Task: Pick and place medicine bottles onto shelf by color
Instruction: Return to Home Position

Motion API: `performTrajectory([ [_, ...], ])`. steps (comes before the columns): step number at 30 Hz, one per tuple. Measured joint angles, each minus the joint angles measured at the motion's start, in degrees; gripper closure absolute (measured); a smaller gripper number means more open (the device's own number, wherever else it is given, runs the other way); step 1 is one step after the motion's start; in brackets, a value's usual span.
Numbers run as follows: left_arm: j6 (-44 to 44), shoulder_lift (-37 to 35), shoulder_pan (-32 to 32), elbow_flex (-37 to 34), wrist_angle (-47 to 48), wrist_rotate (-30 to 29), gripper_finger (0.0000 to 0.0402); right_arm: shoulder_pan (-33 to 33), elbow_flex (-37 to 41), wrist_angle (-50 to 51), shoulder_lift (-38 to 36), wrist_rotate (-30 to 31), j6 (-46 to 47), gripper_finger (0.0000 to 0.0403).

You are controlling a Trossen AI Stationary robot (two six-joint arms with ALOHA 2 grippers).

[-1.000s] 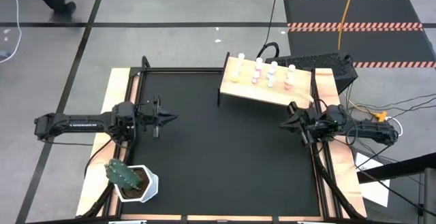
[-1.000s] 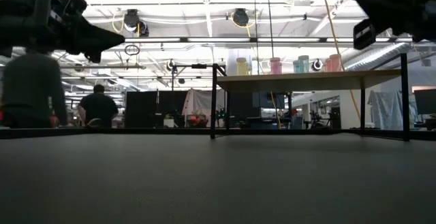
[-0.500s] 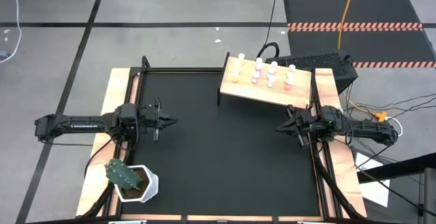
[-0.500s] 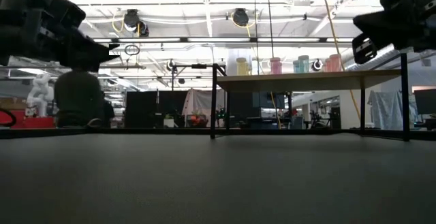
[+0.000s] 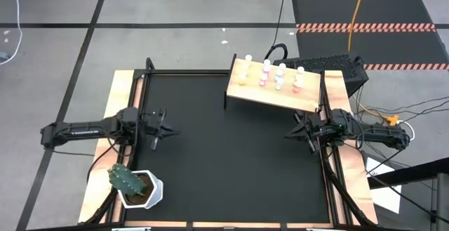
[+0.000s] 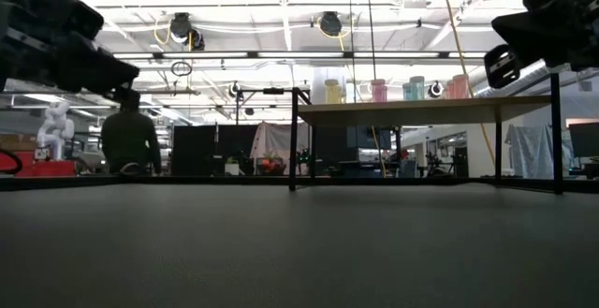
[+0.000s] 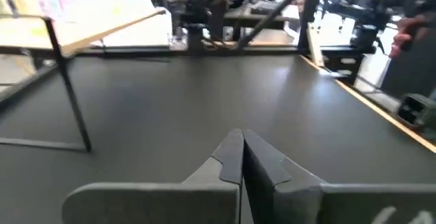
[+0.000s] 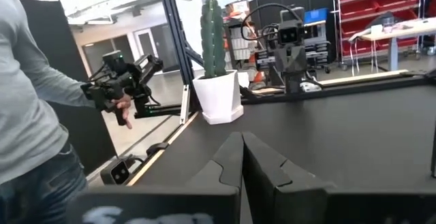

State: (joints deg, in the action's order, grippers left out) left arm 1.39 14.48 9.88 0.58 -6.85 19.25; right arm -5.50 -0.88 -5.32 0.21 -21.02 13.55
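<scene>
Hovering over opposite sides of the table, left gripper and right gripper empty, fingers pressed together; medicine bottles standing on shelf.

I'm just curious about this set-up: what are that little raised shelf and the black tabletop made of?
The shelf looks like pale bare wood: light tan and matt. Its thin black legs may be metal. The tabletop seems to be a matt black sheet with hardly any glare; its material is unclear.
</scene>
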Motion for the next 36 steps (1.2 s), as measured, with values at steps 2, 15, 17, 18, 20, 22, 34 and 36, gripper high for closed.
performTrajectory([
  [2,-0.5,-3.0,0.0,0.0,3.3,1.8,0.0394,0.0,0.0,0.0,0.0,0.0,1.1,0.0403],
  [15,3.2,-6.7,0.8,0.1,3.2,4.4,0.0377,0.0,0.0,-0.1,0.0,3.1,-0.2,0.0403],
  [17,2.6,-5.9,1.1,0.1,3.3,3.7,0.037,0.0,0.0,-0.1,0.0,3.0,-0.3,0.0403],
  [18,2.4,-5.6,1.2,0.1,3.3,3.3,0.0367,0.0,0.0,-0.1,0.0,3.0,-0.3,0.0403],
  [20,3.0,-5.3,1.2,0.1,3.3,2.7,0.0365,0.0,0.0,-0.1,0.0,3.0,-0.3,0.0403],
  [22,3.6,-5.0,1.2,0.1,3.3,2.3,0.0365,0.0,0.0,-0.1,0.0,3.0,-0.3,0.0403],
  [34,4.2,-5.0,1.2,0.1,3.3,2.2,0.0364,0.0,0.0,-0.2,0.0,2.9,-0.3,0.0403],
  [36,4.3,-5.0,1.2,0.1,3.3,2.2,0.0364,0.0,0.0,-0.2,0.0,2.9,-0.3,0.0403],
])
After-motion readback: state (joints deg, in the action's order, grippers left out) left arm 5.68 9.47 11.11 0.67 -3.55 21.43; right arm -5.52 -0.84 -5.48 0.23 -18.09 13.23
